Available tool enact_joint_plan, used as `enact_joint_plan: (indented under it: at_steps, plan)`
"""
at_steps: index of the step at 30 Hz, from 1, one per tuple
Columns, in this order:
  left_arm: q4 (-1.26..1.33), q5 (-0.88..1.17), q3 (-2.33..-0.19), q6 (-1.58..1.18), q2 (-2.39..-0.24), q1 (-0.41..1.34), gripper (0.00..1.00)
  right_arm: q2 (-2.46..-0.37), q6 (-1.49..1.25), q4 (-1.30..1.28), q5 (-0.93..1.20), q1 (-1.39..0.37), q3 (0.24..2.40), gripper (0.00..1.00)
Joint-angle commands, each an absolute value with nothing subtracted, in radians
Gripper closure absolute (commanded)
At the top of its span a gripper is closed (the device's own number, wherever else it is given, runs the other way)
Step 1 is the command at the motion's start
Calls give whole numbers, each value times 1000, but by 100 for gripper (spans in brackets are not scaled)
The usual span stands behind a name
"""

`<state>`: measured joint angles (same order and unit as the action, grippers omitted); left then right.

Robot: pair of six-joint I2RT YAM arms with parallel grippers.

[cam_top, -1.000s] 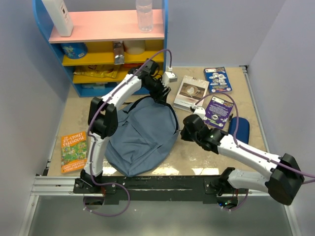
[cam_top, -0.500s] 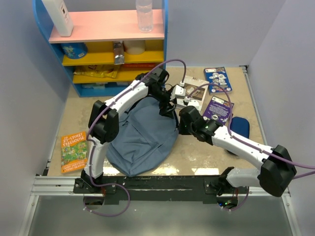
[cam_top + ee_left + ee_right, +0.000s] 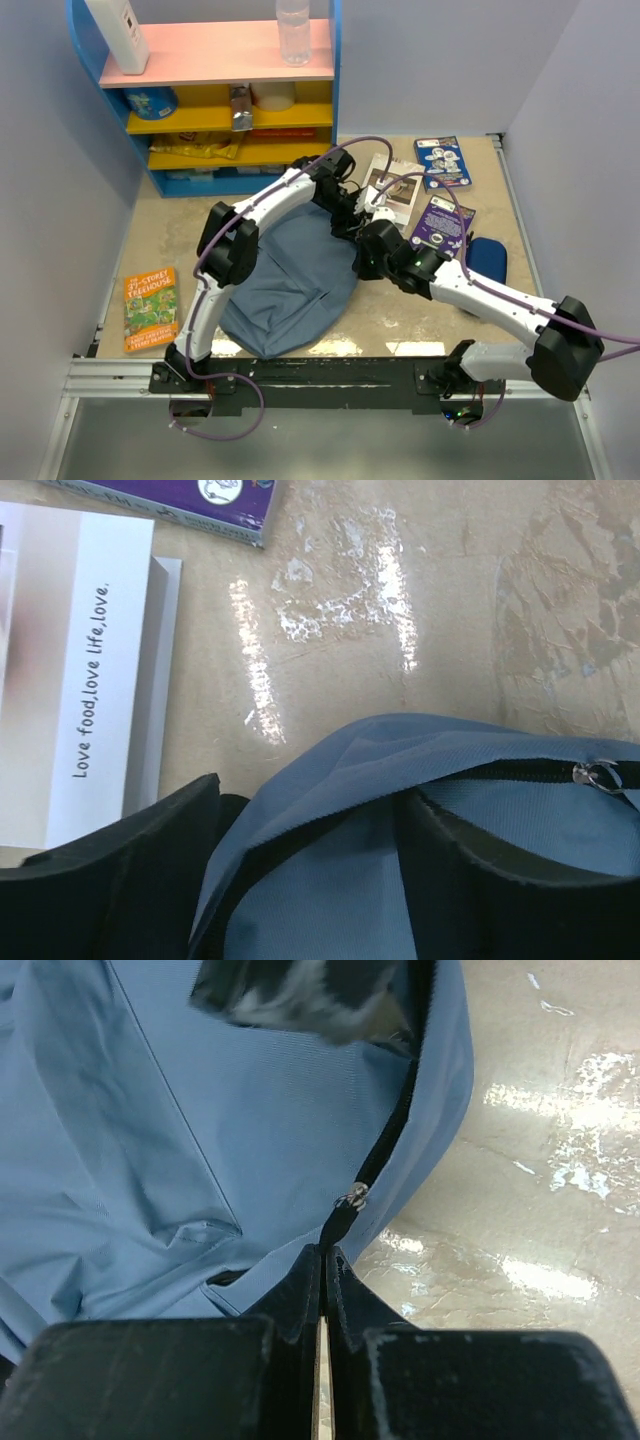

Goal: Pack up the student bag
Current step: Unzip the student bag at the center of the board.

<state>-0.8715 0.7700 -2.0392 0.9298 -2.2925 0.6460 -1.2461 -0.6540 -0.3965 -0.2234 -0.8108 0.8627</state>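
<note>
The student bag [image 3: 290, 280] is a slate-blue backpack lying flat in the middle of the table. My left gripper [image 3: 350, 222] is at its upper right edge and stands open, a loose fold of the bag [image 3: 340, 810] lying between its wide-set fingers [image 3: 110, 870]. My right gripper [image 3: 368, 255] meets the same corner from the right. In the right wrist view it [image 3: 325, 1255] is shut on the black zipper pull [image 3: 340, 1225], just below the metal slider [image 3: 352, 1198]. The zipper line [image 3: 560, 772] runs across the fold.
A white "Love food" book [image 3: 390, 185], a purple book and a dark-blue one [image 3: 443, 162] [image 3: 443, 222] lie behind the right arm. Beside them is a dark-blue pencil case [image 3: 487, 262]. An orange book [image 3: 150, 308] lies at the left. A blue and yellow shelf [image 3: 215, 100] stands at the back.
The left gripper has travelled right along the bag's top edge to its right corner and widened. The right gripper moved left onto the bag's zipper. The bag's right side is drawn in.
</note>
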Motion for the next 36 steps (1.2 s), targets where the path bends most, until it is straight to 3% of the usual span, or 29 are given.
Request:
enact_joint_plan:
  at_steps: [1,4,5,8,11,30,34,36]
  plan:
    - [-907,738,-2106,991,-2324,657,35,-1241,-661,-359,-222,-827,910,100]
    - [-872,747,-2108,950,-2322,658,60,-1250,-670,-359,-232,-847,894,100]
    - [-864,749,-2108,939,-2318,658,73,-1255,-681,-354,-236,-854,890,100]
    - [-822,752,-2114,888,-2310,661,93,-1284,-705,-351,-262,-906,874,100]
    - [-793,753,-2132,825,-2309,664,100,-1336,-744,-344,-276,-971,862,100]
    - [-699,712,-2146,647,-2295,673,100,-1548,-868,-247,-238,-1238,928,100]
    - [-712,721,-2135,657,-2281,673,100,-1500,-877,-299,-291,-1238,920,100]
    - [-713,723,-2119,661,-2269,673,91,-1461,-870,-350,-333,-1233,934,100]
